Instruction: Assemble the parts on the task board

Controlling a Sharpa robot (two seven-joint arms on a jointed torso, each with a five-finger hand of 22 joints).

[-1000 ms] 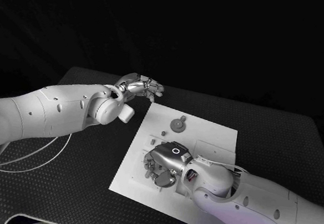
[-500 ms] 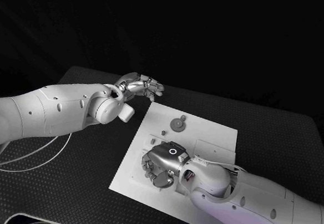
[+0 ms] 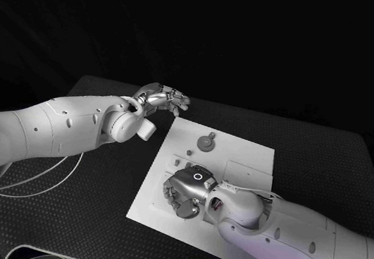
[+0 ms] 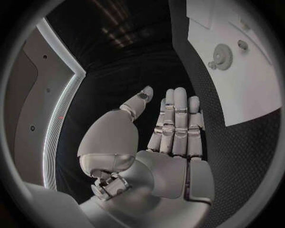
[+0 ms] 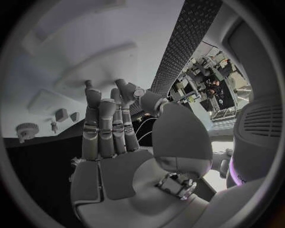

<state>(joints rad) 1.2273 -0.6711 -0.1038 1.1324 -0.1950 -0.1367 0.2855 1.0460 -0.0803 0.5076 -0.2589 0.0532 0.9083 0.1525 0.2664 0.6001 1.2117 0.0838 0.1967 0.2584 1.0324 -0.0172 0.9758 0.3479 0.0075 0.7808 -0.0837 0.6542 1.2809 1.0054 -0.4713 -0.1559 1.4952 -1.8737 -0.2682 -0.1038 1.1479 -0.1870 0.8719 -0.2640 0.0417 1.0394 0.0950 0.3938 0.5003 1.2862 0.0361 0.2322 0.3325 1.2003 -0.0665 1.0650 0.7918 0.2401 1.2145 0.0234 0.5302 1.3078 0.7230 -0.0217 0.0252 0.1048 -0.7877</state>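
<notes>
While the right hand [image 3: 188,191] hovers low over the task board [image 3: 248,160], fingers curled, holding a small part, covering parts beneath, the left hand [image 3: 163,98] hangs spread, empty beyond its far corner; gear [image 3: 206,143] uncovered.

The task board [image 3: 240,156] lies mid-table, a gear [image 3: 206,144] near its far edge, the right hand [image 3: 188,191] over its near-left part.

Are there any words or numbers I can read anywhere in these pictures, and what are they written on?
No words or numbers can be read.
The right hand carries a small white ring mark, a sign and not a letter.
The task board and its gear-shaped part show no print.
The left hand shows none either.
</notes>
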